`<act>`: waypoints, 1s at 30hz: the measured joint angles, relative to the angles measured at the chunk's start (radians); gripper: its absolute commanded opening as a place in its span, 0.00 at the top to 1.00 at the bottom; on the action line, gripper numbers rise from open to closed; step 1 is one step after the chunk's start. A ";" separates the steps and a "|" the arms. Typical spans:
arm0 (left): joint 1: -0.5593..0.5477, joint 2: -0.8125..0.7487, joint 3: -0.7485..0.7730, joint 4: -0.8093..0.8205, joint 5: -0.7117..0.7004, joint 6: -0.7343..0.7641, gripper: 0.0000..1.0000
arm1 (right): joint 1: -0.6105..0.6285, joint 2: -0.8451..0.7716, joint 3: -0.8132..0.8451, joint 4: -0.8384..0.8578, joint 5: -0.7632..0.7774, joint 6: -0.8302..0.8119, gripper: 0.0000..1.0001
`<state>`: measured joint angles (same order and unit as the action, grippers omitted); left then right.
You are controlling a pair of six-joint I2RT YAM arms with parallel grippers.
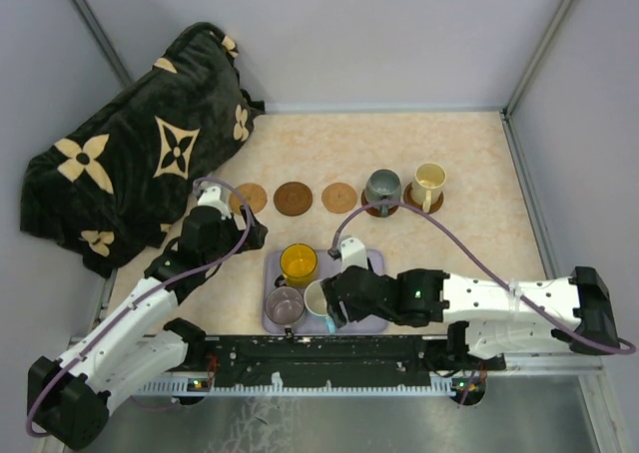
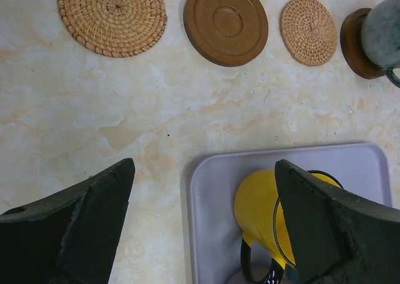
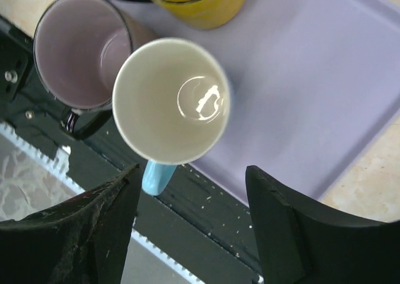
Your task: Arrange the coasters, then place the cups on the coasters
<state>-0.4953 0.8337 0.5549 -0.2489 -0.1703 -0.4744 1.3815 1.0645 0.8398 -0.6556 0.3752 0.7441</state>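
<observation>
We see the right gripper (image 3: pixel 190 193) open and empty, the white blue-handled ceramic mug (image 3: pixel 169 99) just beyond its jaws (handle toward their gap, likely handy for gripping), the left gripper (image 2: pixel 205 168) gaping beside the yellow glazed mug (image 2: pixel 259 212).

No legible text, no labels, brands, numbers or signs

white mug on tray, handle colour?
Light blue handle on the white mug; clearest in right wrist view.
</observation>
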 measured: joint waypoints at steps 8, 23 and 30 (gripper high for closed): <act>0.000 -0.010 0.000 -0.014 0.000 0.000 0.01 | 0.118 0.079 0.006 -0.005 0.021 0.051 0.34; 0.000 -0.074 -0.010 -0.035 0.008 -0.001 0.01 | 0.195 0.327 0.145 -0.072 0.077 0.194 0.39; 0.000 -0.071 -0.016 -0.031 0.026 -0.001 0.01 | 0.196 0.358 0.164 -0.138 0.105 0.266 0.42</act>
<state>-0.4953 0.7631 0.5392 -0.2802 -0.1448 -0.4755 1.5772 1.4227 1.0035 -0.7940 0.4801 1.0096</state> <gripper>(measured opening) 0.995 0.587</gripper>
